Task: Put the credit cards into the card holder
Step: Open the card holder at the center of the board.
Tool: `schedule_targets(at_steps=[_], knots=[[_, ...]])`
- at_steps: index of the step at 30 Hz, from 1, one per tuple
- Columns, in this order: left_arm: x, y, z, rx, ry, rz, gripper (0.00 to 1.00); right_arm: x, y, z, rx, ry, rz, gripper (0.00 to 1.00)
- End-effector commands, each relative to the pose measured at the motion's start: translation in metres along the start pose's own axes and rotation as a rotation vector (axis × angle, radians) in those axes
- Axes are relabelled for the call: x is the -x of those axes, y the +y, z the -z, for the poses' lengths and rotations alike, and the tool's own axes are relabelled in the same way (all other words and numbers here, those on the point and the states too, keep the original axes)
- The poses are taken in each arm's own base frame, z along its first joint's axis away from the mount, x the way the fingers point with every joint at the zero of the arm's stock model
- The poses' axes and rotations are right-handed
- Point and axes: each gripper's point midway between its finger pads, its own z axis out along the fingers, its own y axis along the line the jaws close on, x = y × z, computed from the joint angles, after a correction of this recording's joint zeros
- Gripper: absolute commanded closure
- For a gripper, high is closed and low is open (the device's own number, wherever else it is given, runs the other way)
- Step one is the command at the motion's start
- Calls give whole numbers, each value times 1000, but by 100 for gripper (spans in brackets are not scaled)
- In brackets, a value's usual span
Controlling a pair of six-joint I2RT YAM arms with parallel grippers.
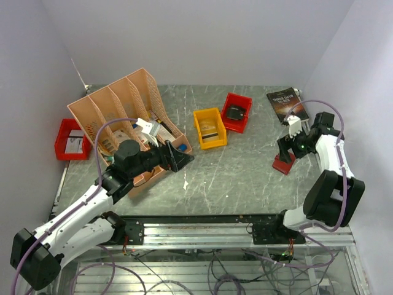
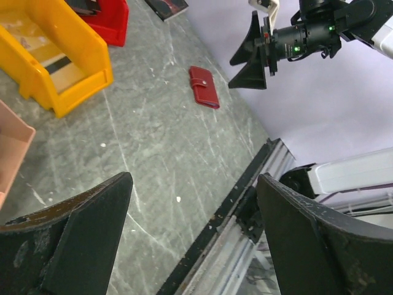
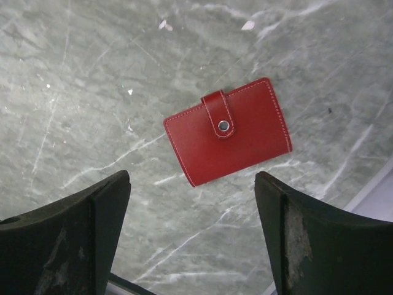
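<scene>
The card holder (image 3: 227, 130) is a small red wallet, closed, with its strap snapped on a metal stud. It lies flat on the grey table at the right (image 1: 282, 165) and also shows in the left wrist view (image 2: 204, 86). My right gripper (image 3: 191, 182) is open and empty, hovering just above the holder without touching it (image 1: 288, 152). My left gripper (image 1: 178, 157) is open and empty above the table, beside the orange file rack. A pale card with a dark stripe (image 2: 59, 67) lies in the yellow bin (image 1: 210, 117). No other credit cards are clearly visible.
An orange file rack (image 1: 123, 101) with papers stands at the back left. A red bin (image 1: 236, 100) holding a dark object sits beside the yellow bin, and another red bin (image 1: 61, 132) is at the far left. A dark book (image 1: 287, 104) lies at the back right.
</scene>
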Motion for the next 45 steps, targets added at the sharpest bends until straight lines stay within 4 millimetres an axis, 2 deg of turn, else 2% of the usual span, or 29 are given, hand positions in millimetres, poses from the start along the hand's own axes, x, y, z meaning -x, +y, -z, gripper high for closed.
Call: schedule_targets(at_steps=[1, 6, 9, 17, 22, 29, 32, 38, 41, 45], knots=[[28, -1, -1, 18, -101, -148, 6, -17, -7, -10, 38, 92, 116, 23], [22, 5, 0, 42, -77, -151, 6, -12, -19, -36, 36, 152, 189, 40], [20, 6, 2, 54, -69, -143, 6, -11, -23, -51, 26, 195, 248, 43], [14, 9, 9, 63, -82, -89, 7, -16, -45, -74, -5, 268, 323, 46], [9, 12, 10, 66, -82, -62, 6, -28, -35, -83, 38, 288, 331, 48], [11, 4, 11, 29, -102, -12, 6, -39, -29, -96, 87, 303, 326, 50], [9, 4, 12, 34, -93, -3, 6, -48, -19, -105, 154, 313, 308, 53], [6, 4, 19, 33, -104, 27, 6, -69, 1, -117, 242, 340, 248, 68], [3, 4, 20, 27, -110, 40, 6, -73, 11, -116, 260, 335, 228, 82], [-2, 4, 16, 2, -101, 72, 6, -69, 14, -114, 211, 305, 233, 97]])
